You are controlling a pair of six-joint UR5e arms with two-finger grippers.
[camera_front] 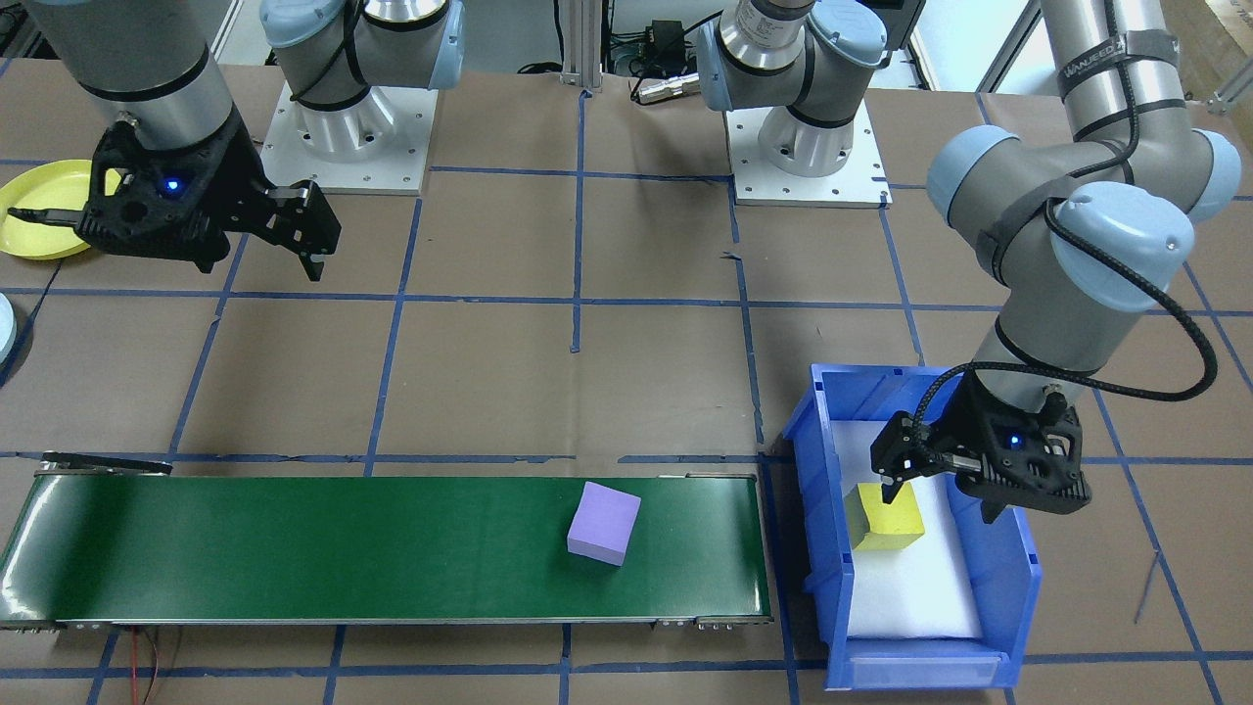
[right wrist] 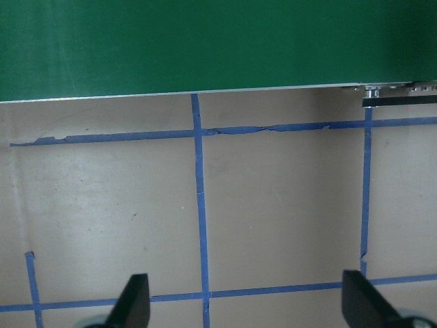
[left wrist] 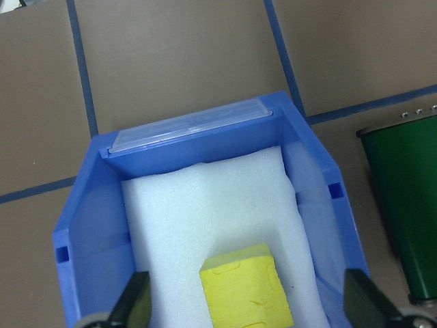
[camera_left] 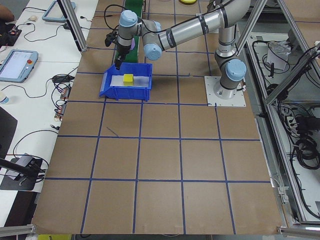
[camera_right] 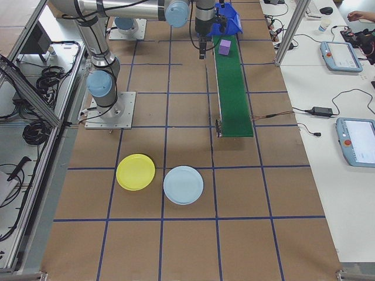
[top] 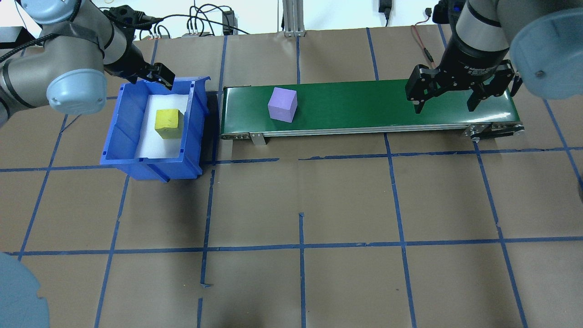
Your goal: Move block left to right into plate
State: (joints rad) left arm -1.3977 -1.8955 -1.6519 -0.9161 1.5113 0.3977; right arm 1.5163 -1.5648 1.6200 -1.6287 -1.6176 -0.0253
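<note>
Left gripper [camera_front: 940,487] hangs wide open above the yellow block [camera_front: 886,516] inside the blue bin [camera_front: 1008,573]; right gripper [top: 445,96], also wide, hovers far from the bin.

A brown surface [top: 291,282] gridded with blue tape is seen. On it rest a blue bin [top: 119,136] at left, a green conveyor [top: 364,107] beside it, and two plates [camera_right: 136,172] [camera_right: 183,185] far right.

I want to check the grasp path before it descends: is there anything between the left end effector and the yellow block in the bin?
Nothing visible is in the way. The left end effector hangs open above the blue bin, and the yellow block lies alone on the white foam, apart from the bin's walls.
</note>
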